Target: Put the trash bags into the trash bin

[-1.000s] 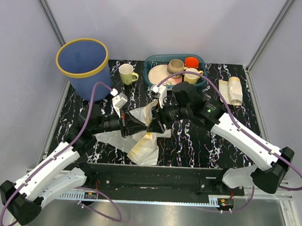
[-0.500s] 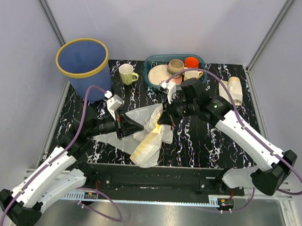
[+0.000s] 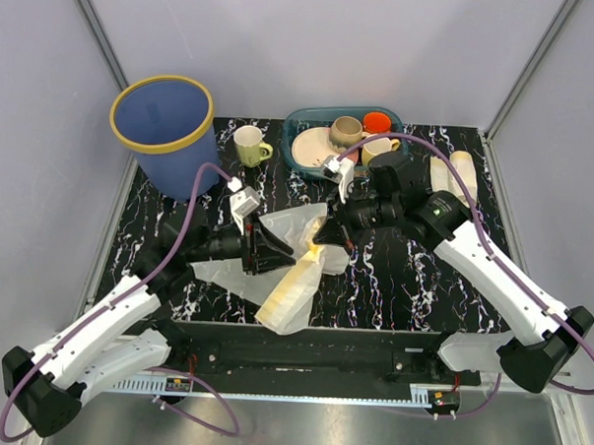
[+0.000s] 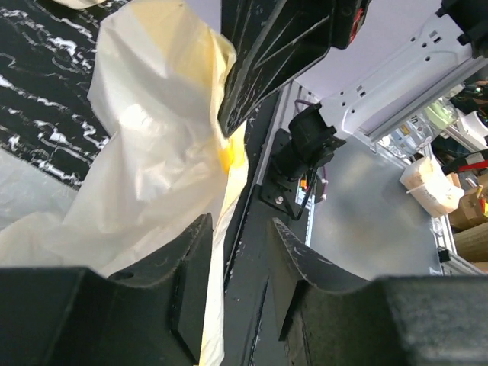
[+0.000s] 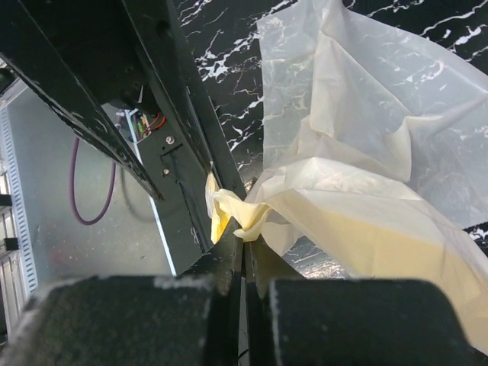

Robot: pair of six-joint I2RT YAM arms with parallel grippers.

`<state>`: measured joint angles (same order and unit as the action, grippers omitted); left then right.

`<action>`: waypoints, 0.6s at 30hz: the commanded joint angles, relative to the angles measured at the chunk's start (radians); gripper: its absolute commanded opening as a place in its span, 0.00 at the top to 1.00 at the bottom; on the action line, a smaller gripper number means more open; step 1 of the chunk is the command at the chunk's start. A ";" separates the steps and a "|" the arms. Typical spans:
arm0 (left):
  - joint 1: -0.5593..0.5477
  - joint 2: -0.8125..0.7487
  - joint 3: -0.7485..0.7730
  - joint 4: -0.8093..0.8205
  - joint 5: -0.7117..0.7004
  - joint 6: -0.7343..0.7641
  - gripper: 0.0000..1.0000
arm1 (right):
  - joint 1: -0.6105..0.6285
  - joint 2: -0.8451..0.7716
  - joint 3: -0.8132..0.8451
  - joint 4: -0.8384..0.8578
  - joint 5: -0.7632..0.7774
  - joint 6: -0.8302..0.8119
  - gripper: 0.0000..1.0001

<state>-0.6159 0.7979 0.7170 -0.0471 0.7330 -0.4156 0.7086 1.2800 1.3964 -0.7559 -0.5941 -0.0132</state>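
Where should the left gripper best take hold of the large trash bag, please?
Grip the raised, bunched fold of the large trash bag just beside where the right gripper pinches it, coming in from the left. There the film hangs gathered off the table; elsewhere it lies flat, probably offering no edge.

The top camera is looking steeply down from above and behind the arm bases, taking in the whole tabletop [image 3: 413, 277] from far off. The left wrist camera is peering close along the left fingers [image 4: 191, 282] toward the tabletop's near right corner. The right wrist camera is facing the near edge, close over the right fingers [image 5: 320, 320]. All three are sharing the large sack [image 3: 295, 272].
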 commanded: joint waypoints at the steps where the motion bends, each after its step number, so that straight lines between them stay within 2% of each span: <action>1: -0.041 0.038 0.064 0.125 0.005 -0.008 0.62 | 0.008 0.013 0.012 0.070 -0.073 0.004 0.99; 16: -0.065 0.072 0.052 0.197 -0.018 -0.051 0.61 | 0.071 0.001 -0.027 0.098 -0.088 0.001 0.96; 18: -0.067 0.081 0.052 0.199 -0.021 -0.052 0.65 | 0.075 -0.002 -0.031 0.112 -0.098 0.005 0.95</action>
<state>-0.6750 0.8692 0.7273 0.0708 0.7242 -0.4519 0.7677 1.2942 1.3712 -0.6994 -0.6575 -0.0101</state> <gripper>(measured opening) 0.377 0.037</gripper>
